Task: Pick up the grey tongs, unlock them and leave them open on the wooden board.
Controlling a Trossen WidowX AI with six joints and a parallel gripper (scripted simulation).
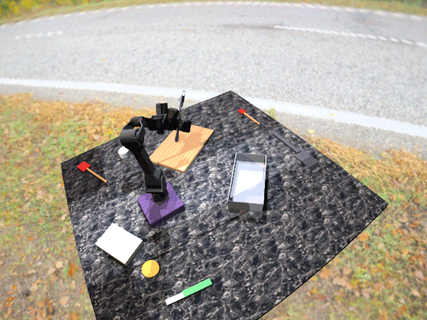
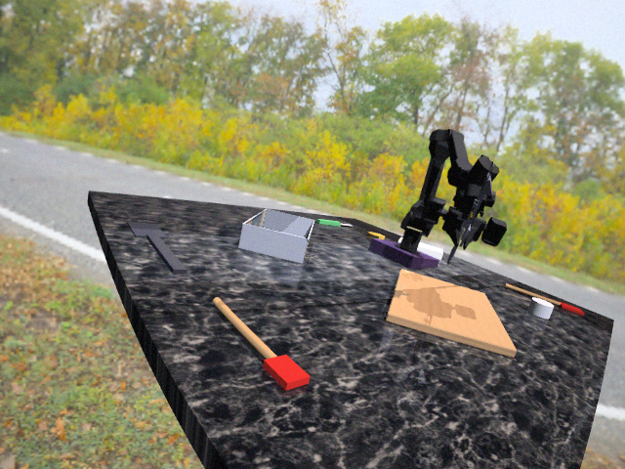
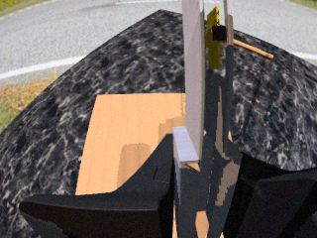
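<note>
My gripper point(image 1: 179, 120) point(image 2: 465, 227) point(image 3: 182, 139) is shut on the grey tongs point(image 1: 177, 137) point(image 2: 450, 255) point(image 3: 193, 74), held in the air above the wooden board point(image 1: 167, 159) point(image 2: 454, 327) point(image 3: 106, 129). The tongs stand steeply: a dark end points down and the other end points up. In the wrist view their two arms run close together, with a yellow piece point(image 3: 213, 55) and a small black block point(image 3: 219, 33) at the upper part. Whether the lock is released cannot be told. The roasting tin point(image 1: 245, 207) point(image 2: 272, 244) has nothing resting across it.
A white cylinder point(image 1: 123, 153) point(image 2: 541, 308) stands beside the board. Red-headed tools point(image 1: 83, 167) point(image 2: 286, 372) lie on either side. A dark spatula point(image 1: 306, 158) point(image 2: 164, 252) lies beyond the tin. A white box point(image 1: 119, 243), yellow disc point(image 1: 150, 269) and green-and-white marker point(image 1: 197, 287) lie near the arm's purple base point(image 1: 151, 215).
</note>
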